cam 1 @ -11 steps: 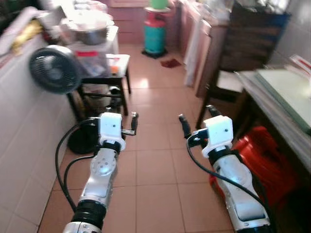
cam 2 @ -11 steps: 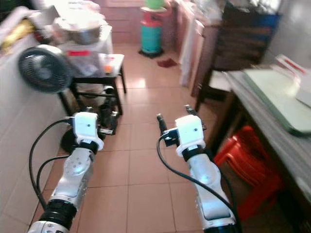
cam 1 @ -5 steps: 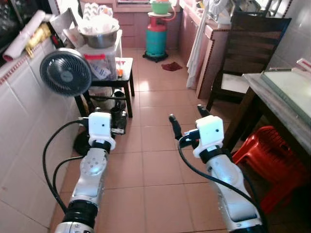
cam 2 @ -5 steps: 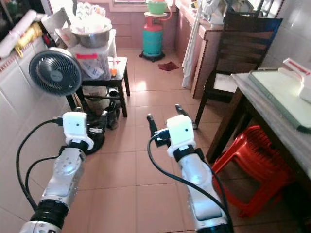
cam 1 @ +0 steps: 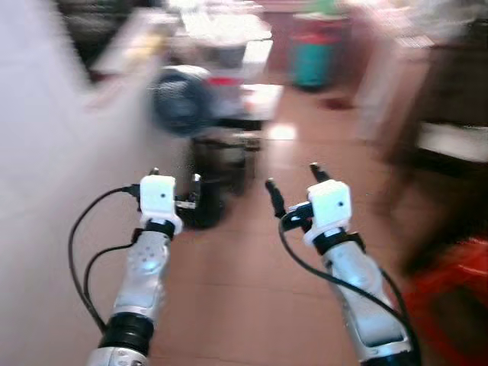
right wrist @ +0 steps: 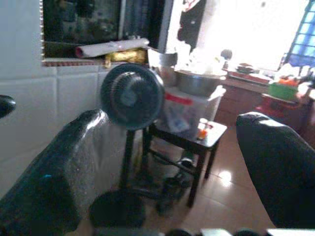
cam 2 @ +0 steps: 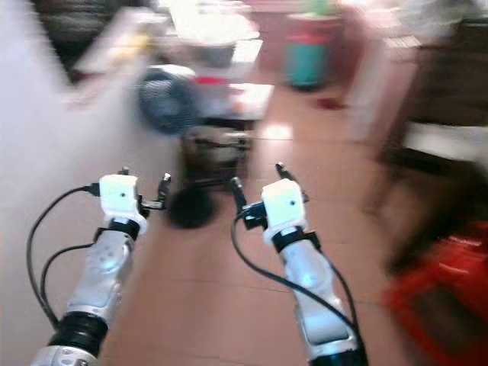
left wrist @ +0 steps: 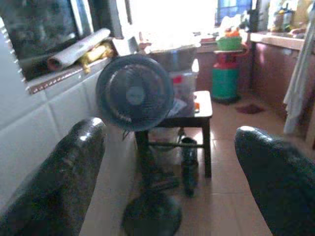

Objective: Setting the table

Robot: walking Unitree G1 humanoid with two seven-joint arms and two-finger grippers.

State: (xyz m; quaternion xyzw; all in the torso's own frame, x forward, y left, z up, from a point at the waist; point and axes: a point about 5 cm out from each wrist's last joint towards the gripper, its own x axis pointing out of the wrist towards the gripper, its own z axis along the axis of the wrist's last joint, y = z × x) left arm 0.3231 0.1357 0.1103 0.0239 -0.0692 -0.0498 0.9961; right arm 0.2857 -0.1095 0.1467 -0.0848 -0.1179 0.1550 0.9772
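Nothing for the table in hand yet. Left gripper (cam 1: pixel 174 180) and right gripper (cam 1: pixel 291 182) held out at chest height over the reddish tiled floor (cam 1: pixel 229 282), each with its black fingers (left wrist: pixel 54 182) spread wide and nothing between them. Head views smeared, so small tableware not to be picked out.

Likeliest source of dishes, as a judgement: the dull metal bowl (right wrist: pixel 197 82) heaped with pale things, at about 12 o'clock, atop a clear plastic box with a red stripe (right wrist: pixel 184 112) on a small dark wooden desk (left wrist: pixel 193 112). Probably light, stiff and slick; best pinched at the rim, not the rounded wall. Contents too bright to identify; possibly fragile, so a slow lift advised.

In the way: a dark round standing fan (left wrist: pixel 135 92) on a heavy disc base (left wrist: pixel 151 215), at 11 o'clock just before the desk and close against the white tiled wall (left wrist: pixel 44 123). Dark bottles or boots under the desk, uncertain which. Teal gas cylinder (left wrist: pixel 226 81) well beyond at 1 o'clock. Red plastic stool (cam 1: pixel 454 286) low at 4 o'clock.
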